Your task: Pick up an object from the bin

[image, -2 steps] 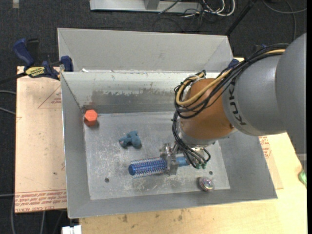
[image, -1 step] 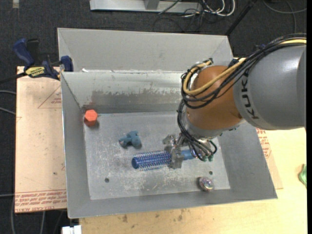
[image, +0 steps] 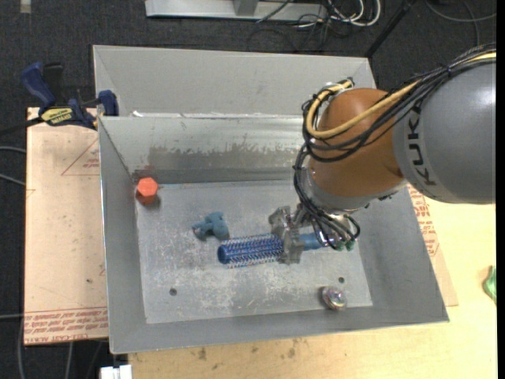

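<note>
**End effector astride the blue brush**

The end effector [image: 288, 235] is low in the right half of the bin [image: 237, 144], its two fingers [image: 282, 218] apart, one on the far side and one on the near side of the right end of a blue brush [image: 248, 251]. The jaws are open around it; whether they touch the bristles cannot be told. The brush is a bristly cylinder lying flat on the bin floor, near the middle, with its length running left to right and its left end free.

Above the end effector sit the orange cover [image: 355, 152] and looped cables [image: 335, 231] of the wrist, and the grey arm [image: 461, 140] runs off to the right.

Just up and left of the brush lies a small teal piece [image: 211, 227], apart from it. An orange cube [image: 147, 189] rests well to the left, close to the back left corner. A small round thing [image: 334, 297] lies near the front wall, below and right of the end effector.
</note>
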Motion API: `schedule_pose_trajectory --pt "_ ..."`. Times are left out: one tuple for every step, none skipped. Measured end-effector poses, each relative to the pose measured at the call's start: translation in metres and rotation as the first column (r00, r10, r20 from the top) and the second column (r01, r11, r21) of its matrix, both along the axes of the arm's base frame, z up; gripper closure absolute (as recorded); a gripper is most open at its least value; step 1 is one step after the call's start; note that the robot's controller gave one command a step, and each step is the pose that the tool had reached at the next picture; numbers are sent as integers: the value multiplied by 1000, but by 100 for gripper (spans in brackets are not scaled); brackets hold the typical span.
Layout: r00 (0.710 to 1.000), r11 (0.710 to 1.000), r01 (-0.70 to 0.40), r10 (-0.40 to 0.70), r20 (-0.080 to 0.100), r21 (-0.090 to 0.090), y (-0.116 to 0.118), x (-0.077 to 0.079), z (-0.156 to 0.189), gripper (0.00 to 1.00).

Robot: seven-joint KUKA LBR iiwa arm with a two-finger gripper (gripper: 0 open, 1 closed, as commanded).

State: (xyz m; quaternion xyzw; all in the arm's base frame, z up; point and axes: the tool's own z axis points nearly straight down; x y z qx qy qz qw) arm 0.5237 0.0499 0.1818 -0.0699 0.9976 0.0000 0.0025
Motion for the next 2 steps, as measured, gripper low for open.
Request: schedule_pose_trajectory --pt "1000 1000 -1 1 -4 0 0 0 3 100" --pt "1000 1000 -3 3 -4 -1 1 1 5 100"
